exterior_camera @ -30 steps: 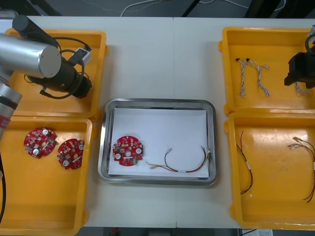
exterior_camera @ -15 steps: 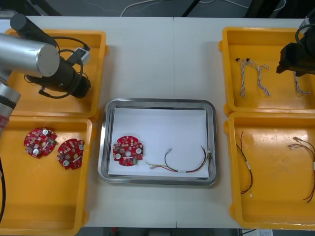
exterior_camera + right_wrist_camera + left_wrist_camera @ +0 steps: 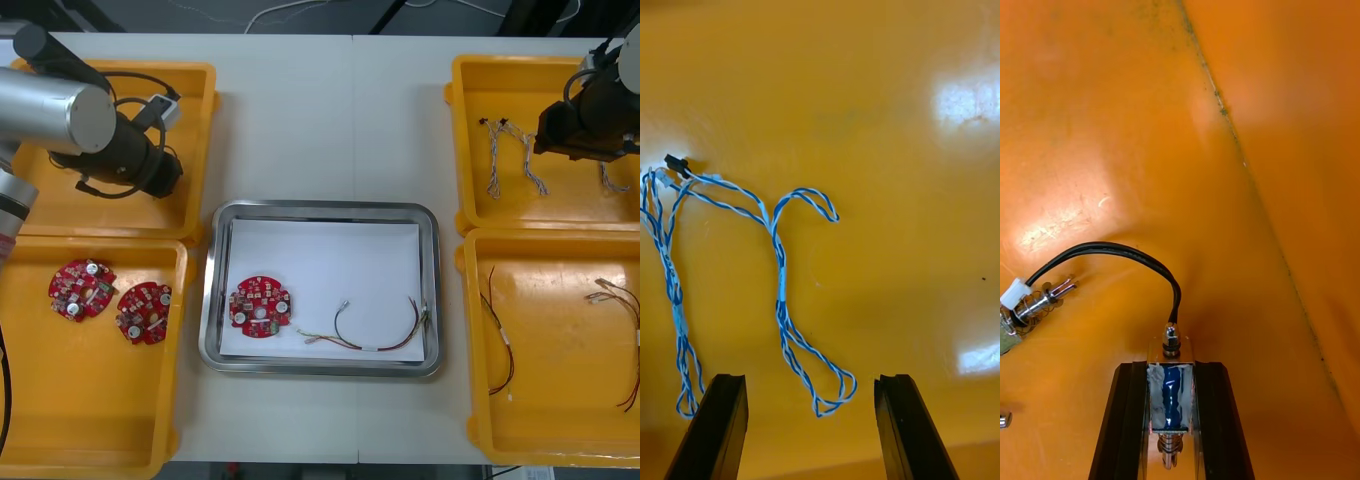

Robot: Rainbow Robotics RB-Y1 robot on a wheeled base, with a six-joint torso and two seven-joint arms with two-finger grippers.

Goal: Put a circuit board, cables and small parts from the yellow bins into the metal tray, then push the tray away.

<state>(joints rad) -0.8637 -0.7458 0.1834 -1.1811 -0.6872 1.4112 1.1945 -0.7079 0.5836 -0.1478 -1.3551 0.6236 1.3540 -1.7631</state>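
- Nearest, a circuit board (image 3: 259,307) and a red and yellow cable (image 3: 375,338) are lying in the metal tray (image 3: 320,210).
- Farther, the left gripper (image 3: 1171,375) is clamping a small metal part (image 3: 1171,341) in a far yellow bin (image 3: 100,216).
- Opposite, the right gripper (image 3: 811,382) is hovering wide over blue and white cables (image 3: 781,285).

Shiny metal tray (image 3: 320,207) (glossy plastic bins (image 3: 560,62))
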